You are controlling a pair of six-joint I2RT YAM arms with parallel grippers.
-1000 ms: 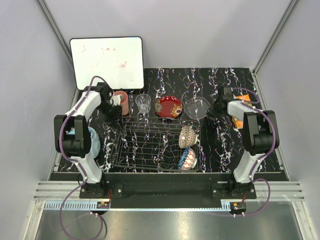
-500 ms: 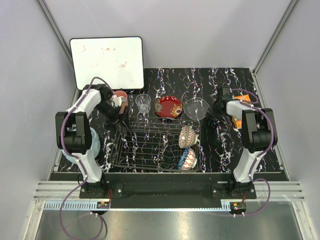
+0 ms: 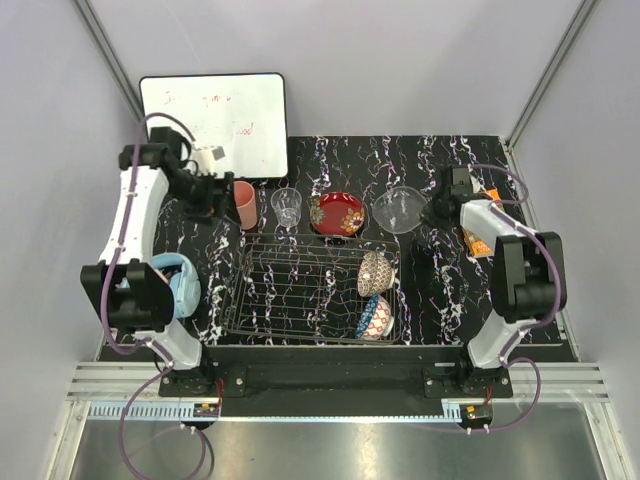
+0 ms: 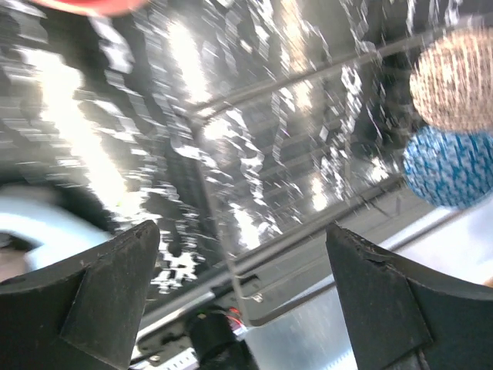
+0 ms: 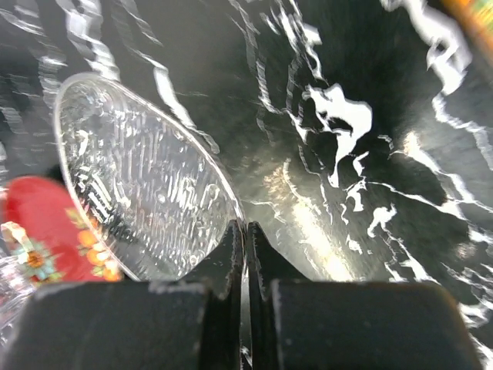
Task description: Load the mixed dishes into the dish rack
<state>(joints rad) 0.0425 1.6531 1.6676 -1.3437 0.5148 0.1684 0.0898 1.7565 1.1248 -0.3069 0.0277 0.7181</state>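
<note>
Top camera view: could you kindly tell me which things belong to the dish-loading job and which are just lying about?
Job: salmon-pink cup, glass tumbler, red plate, clear glass bowl, speckled bowl, blue bowl, dish rack.
Lying about: whiteboard, headphones, orange book.

Only writing I could spot was on the white board (image 3: 213,122) at the far left edge of the worktop (image 3: 340,160): a few faint red handwritten marks, too pale and small to read. Nothing else showed legible text.
</note>
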